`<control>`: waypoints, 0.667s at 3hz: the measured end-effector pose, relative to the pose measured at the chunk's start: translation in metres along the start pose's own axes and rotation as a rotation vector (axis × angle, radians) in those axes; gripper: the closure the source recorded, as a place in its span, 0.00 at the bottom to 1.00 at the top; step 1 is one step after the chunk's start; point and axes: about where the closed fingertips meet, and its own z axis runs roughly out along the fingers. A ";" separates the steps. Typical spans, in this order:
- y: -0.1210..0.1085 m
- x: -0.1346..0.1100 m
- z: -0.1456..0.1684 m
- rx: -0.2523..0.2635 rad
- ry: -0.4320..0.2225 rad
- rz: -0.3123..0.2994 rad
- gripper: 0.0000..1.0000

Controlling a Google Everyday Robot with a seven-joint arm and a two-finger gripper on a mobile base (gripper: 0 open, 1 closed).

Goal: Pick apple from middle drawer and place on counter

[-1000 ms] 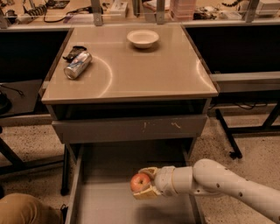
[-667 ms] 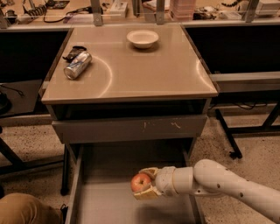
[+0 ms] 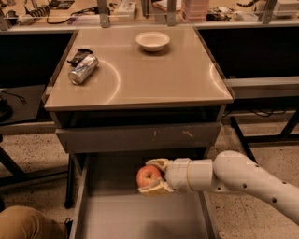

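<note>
The apple [image 3: 148, 176], red-orange and round, sits between the two pale fingers of my gripper [image 3: 152, 177], which is shut on it. The white arm [image 3: 233, 178] reaches in from the right, holding the apple over the back part of the open middle drawer [image 3: 135, 217], a grey metal drawer with low side walls. The apple hangs above the drawer floor. The counter [image 3: 154, 77], a glossy beige top, lies above and behind the drawer.
On the counter stand a white bowl [image 3: 152, 40] at the back and a silver soda can [image 3: 83, 69] lying at the left beside a dark object [image 3: 79, 55]. A grey scratched drawer front [image 3: 140, 136] sits above the open drawer. A cluttered desk [image 3: 140, 9] runs behind.
The apple and the gripper have risen almost straight up; the grip is unchanged.
</note>
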 end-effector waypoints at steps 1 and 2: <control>-0.028 -0.066 -0.020 0.022 -0.016 -0.097 1.00; -0.028 -0.066 -0.020 0.023 -0.016 -0.097 1.00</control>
